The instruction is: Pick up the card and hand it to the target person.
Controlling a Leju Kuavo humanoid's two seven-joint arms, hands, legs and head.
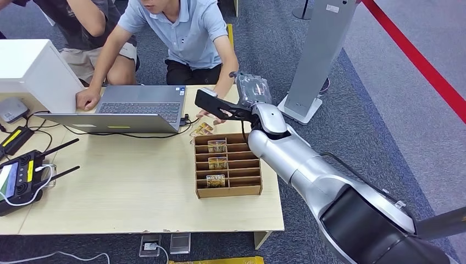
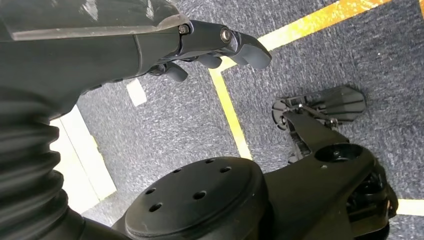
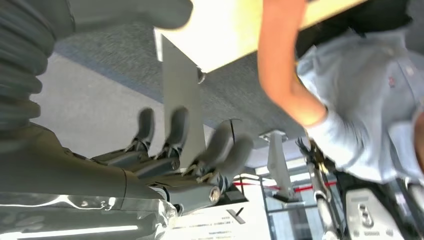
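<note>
Cards (image 1: 217,146) stand in the left-hand slots of a brown slotted box (image 1: 244,165) on the worktop (image 1: 132,187). More cards (image 1: 201,130) lie flat on the worktop just beyond the box, under a person's hand (image 1: 211,114). The right hand (image 1: 217,104) is raised over the far edge of the worktop, beyond the box and just above the person's hand. In the right wrist view its fingers (image 3: 175,131) are stretched out and apart, with nothing between them; the hand is released and holds no card. The person (image 1: 187,33) in a light blue shirt crouches behind the worktop, the other hand beside a laptop (image 1: 137,107). The left hand (image 2: 210,47) hangs over grey carpet (image 2: 165,120) with yellow lines, fingers curled in on nothing.
</note>
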